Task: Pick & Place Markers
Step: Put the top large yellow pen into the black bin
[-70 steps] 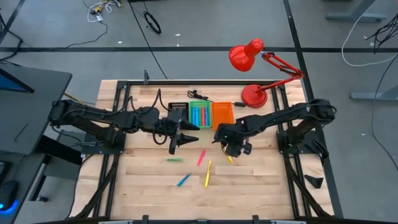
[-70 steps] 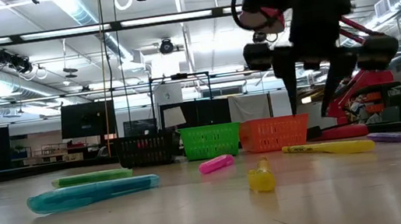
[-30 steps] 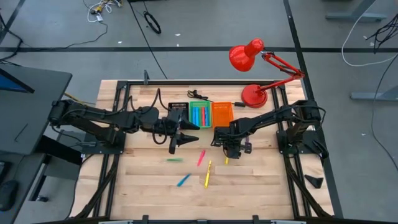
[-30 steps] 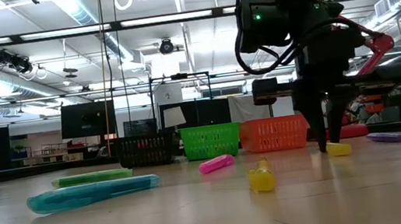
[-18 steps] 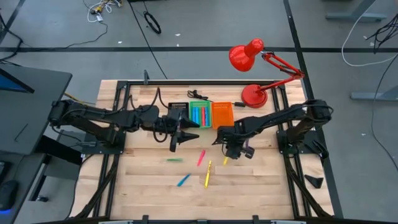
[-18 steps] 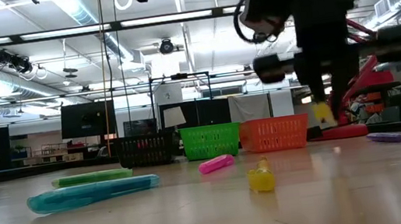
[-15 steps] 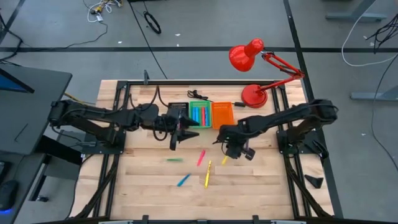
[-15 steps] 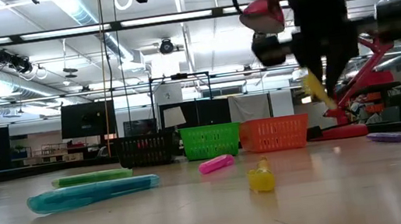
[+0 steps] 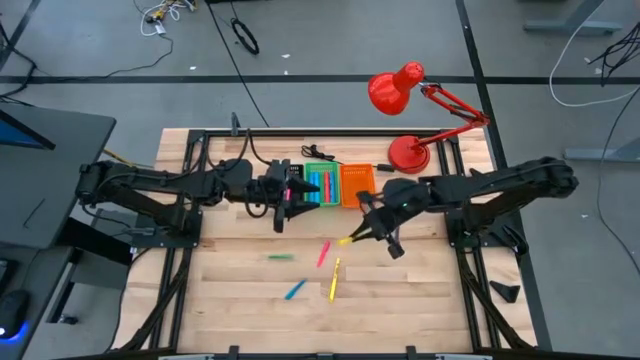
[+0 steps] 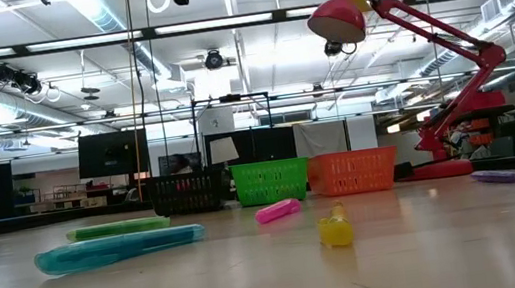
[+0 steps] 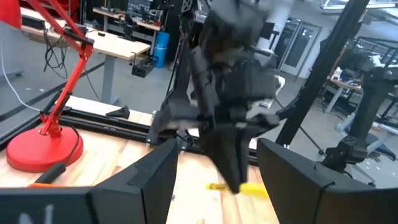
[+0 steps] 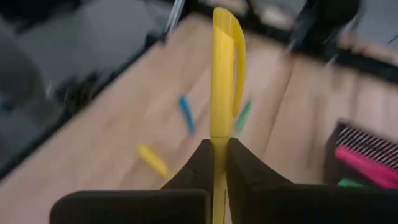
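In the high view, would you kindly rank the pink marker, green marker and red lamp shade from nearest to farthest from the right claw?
1. Pink marker, just left of the right claw, which holds a yellow marker.
2. Green marker, farther left.
3. Red lamp shade, farthest, at the back.

Bright overhead lights, wrist views motion-blurred

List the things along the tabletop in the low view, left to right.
Blue marker → green marker → black bin → green bin → pink marker → yellow marker → orange bin → lamp base → purple marker.
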Robot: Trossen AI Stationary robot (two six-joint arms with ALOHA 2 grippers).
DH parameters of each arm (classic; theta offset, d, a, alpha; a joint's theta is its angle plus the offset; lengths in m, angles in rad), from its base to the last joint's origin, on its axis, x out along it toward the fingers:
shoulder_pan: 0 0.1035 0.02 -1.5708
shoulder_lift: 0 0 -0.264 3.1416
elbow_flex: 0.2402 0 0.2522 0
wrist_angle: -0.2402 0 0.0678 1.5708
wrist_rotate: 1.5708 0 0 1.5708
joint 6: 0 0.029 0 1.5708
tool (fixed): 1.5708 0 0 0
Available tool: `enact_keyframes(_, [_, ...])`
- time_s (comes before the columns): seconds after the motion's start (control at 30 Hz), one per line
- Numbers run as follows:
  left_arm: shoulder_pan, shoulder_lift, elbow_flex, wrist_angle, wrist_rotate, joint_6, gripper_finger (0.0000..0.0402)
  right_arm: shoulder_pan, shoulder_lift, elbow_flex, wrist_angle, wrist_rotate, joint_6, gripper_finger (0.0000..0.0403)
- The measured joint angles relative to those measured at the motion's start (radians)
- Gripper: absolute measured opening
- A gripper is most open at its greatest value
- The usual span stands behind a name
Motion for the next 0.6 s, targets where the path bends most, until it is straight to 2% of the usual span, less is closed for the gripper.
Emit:
enact_keyframes(0.17, [0.000, 0.000, 0.000, 0.004, 0.000, 0.007, 0.0224, 0.008, -0.014, 0.000, 0.187, 0.002, 0.113, 0.0012])
enact_keyframes(0.5, [-0.002, 0.000, 0.000, 0.011, 0.002, 0.008, 0.0224, 0.013, -0.015, 0.001, 0.581, 0.005, 0.230, 0.0017])
enact_keyframes(0.6, [-0.002, 0.000, 0.000, 0.036, 0.044, 0.007, 0.0224, 0.013, -0.008, 0.002, 0.662, 0.024, 0.255, 0.0020])
